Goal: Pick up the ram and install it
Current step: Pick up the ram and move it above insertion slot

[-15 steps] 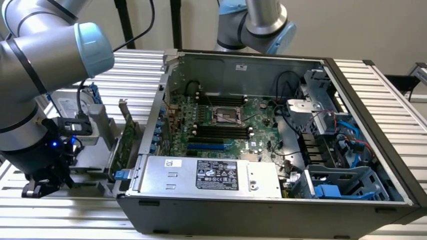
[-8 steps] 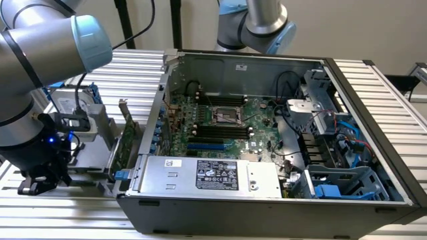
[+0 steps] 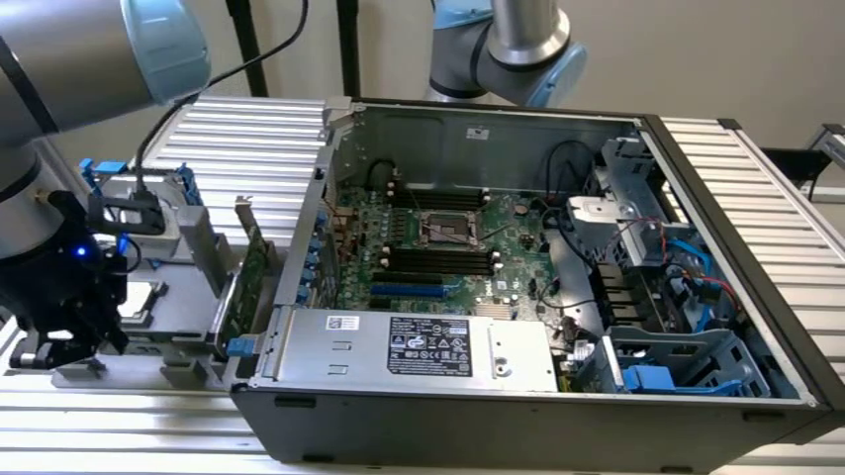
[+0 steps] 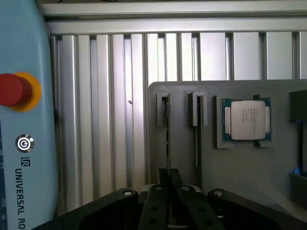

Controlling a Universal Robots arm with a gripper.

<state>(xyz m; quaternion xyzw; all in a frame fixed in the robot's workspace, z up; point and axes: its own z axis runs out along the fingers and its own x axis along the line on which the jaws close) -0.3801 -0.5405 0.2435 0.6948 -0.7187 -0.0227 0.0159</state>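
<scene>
I see the gripper (image 4: 169, 173) low at the holder (image 4: 230, 167), fingers (image 4: 162, 181) pinched on the ram (image 4: 168, 132); it stands on edge, long axis along its slot (image 4: 162, 109).

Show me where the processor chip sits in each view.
Exterior view: the processor chip lies at the exterior view's left, on the grey holder outside the computer case.
Wrist view: the chip sits in a holder pocket beside two narrow slots.
Shared landmark: the grey holder.
</scene>
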